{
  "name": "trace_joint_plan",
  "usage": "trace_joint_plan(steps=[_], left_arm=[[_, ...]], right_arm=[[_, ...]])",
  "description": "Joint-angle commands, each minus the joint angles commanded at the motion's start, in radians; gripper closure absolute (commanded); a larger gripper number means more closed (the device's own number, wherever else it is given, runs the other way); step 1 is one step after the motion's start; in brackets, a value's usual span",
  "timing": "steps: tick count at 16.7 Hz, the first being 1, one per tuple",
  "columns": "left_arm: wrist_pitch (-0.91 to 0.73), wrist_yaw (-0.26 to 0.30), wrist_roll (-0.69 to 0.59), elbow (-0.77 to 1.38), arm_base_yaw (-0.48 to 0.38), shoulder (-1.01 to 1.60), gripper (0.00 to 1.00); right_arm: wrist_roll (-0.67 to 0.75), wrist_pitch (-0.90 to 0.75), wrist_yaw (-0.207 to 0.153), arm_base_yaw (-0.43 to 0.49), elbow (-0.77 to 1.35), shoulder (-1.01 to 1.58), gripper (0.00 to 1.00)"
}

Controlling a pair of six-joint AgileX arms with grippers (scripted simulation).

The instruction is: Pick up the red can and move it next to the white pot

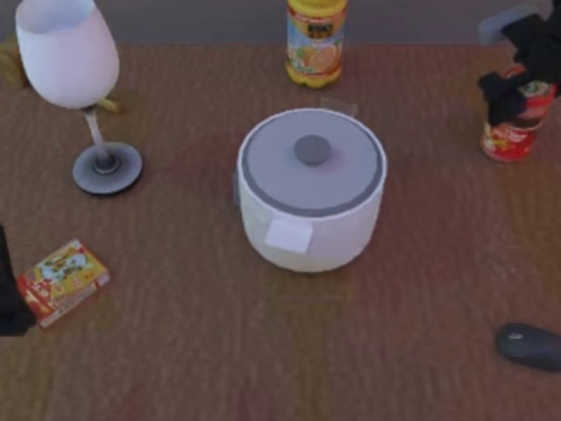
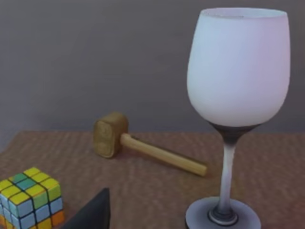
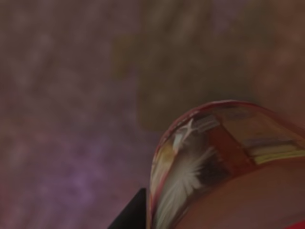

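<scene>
At table's right, right gripper [image 1: 517, 83] over red can [image 1: 511, 132]

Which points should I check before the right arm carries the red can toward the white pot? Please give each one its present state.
1. Right claw at the red can, top right of table: ok.
2. Claw closed firmly on the can: cannot tell.
3. Can lifted off the table: cannot tell.
4. Free table beside the white pot on its right: ok.
5. Juice bottle stands behind the pot, off a direct path: ok.
6. Left arm parked at the table's left edge: ok.
</scene>
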Motion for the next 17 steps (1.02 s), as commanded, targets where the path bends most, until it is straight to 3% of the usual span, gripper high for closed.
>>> trace_joint_plan(steps=[4,5,17], left_arm=[[0.000,0.000,0.000,0.000,0.000,0.000,0.00],[0.000,0.000,0.000,0.000,0.000,0.000,0.00],[0.000,0.000,0.000,0.000,0.000,0.000,0.00]], right_arm=[[0.000,0.000,0.000,0.000,0.000,0.000,0.98],[0.000,0.000,0.000,0.000,0.000,0.000,1.00],[0.002,0.007,-0.003,0.000,-0.072,-0.072,1.00]])
